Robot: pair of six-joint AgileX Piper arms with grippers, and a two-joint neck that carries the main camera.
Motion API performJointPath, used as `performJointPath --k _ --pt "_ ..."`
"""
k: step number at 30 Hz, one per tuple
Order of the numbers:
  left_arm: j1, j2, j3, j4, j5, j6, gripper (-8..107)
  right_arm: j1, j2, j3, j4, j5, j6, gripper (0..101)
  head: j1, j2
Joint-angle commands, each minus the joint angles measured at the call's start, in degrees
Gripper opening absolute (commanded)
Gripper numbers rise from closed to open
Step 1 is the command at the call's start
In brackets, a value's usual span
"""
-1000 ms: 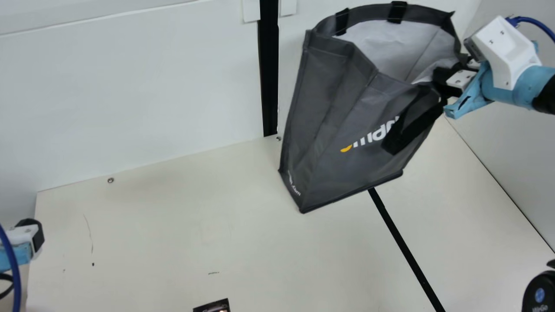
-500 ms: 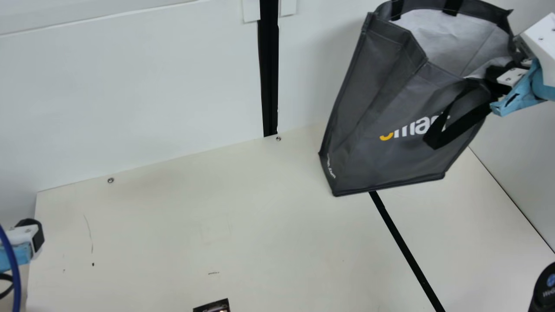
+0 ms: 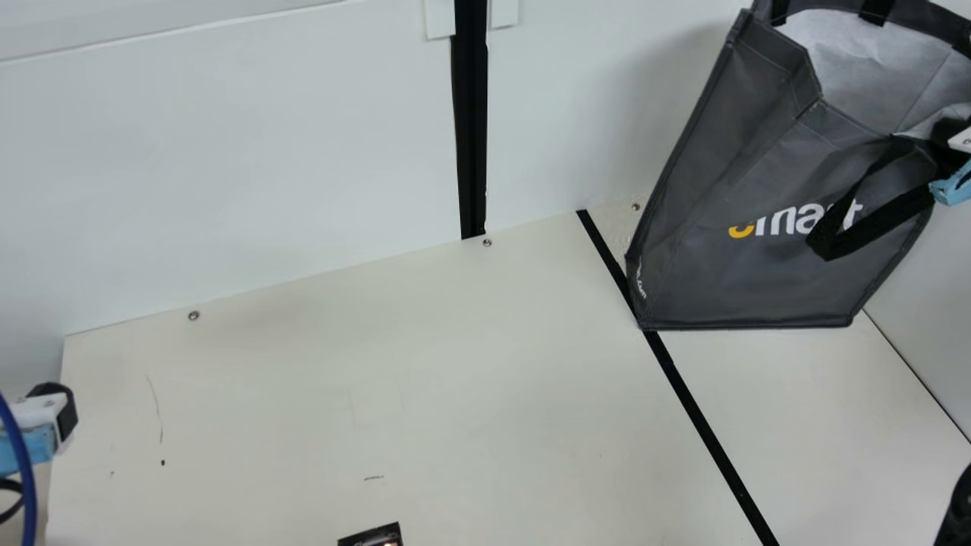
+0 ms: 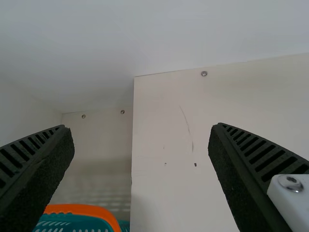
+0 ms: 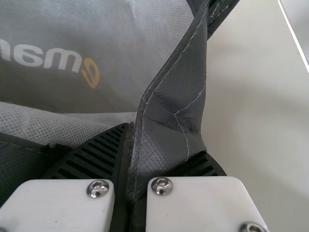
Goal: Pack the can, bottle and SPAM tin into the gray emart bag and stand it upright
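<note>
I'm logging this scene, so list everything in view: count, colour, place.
emart bag: 1, gray, main view's upper right
basket: 1, teal with orange rim, beyond the table's left edge
partly seen item: 1, mostly black, main view's bottom edge
table: 1, cream
walls: white, behind and right of the table
strips: 2, black, on table and back wall
bolts: 3, silver, table's back edge
left gripper: 1, black fingers, open, main view's left
right gripper: 1, black fingers, closed on the bag's rim

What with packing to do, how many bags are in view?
1: the gray bag, toward the main view's right, held by its rim in the right gripper. Others may be hidden.
</note>
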Motion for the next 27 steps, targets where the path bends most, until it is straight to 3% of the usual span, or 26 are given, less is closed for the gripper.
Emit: performJointPath --k 1,15,25,27 --pt "0.0 0.0 0.0 0.0 0.0 0.0 90 -0.1 0.0 0.2 -0.3 -0.4 0.4 13 -1.3 -0.1" --pt "0.0 0.0 0.0 0.0 0.0 0.0 90 0.4 -1.2 0.7 0.3 -2.0 2.4 60 -1.3 -0.1" --pt "0.0 0.0 0.0 0.0 0.0 0.0 90 0.9 -2.3 -3.1 1.6 -1.2 3.5 94 -1.3 -0.1" --pt "0.0 0.0 0.0 0.0 0.0 0.0 90 1.1 -2.4 -4.2 1.9 -0.9 3.7 95 -1.3 -0.1"
